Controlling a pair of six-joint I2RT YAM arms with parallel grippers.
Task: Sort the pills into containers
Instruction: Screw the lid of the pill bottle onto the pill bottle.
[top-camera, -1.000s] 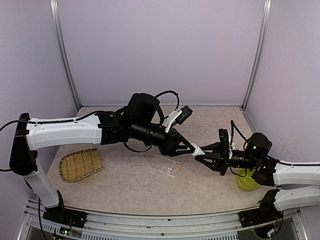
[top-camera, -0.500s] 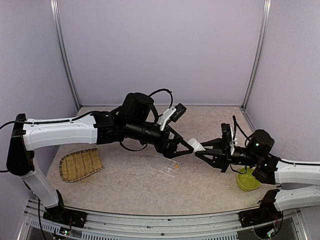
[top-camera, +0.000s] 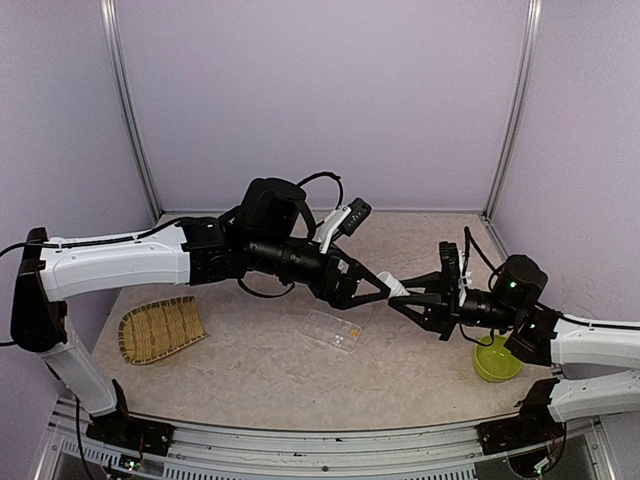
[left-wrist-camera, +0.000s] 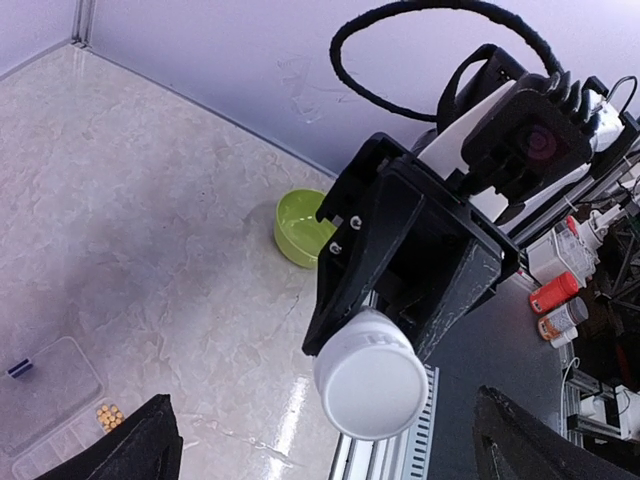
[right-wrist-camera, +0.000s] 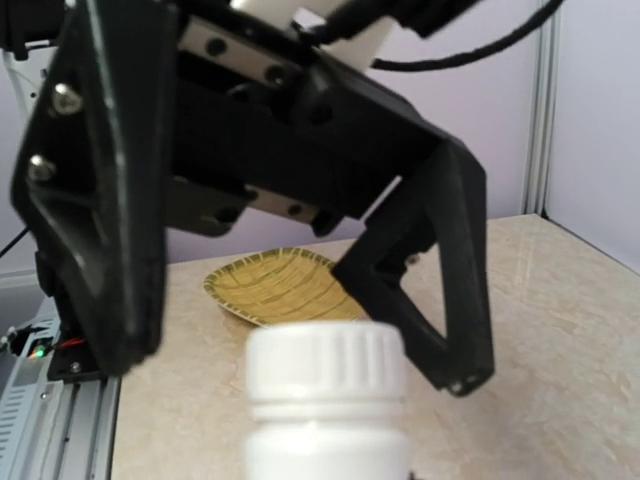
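Over the table (top-camera: 250, 385), just beside the clear box (top-camera: 335, 331), the left gripper (top-camera: 380, 291) springs wide off the white bottle (top-camera: 397, 290), leaving it clamped in the right gripper (top-camera: 408, 300), handover done.

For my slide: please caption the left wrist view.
Right gripper holds a white bottle before the open left jaws.

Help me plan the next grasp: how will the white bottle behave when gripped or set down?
The bottle looks like rigid plastic, so it probably won't deform in the right gripper. Being round, it would likely roll if laid sideways. Its ribbed cap may give better hold than the smooth wall.
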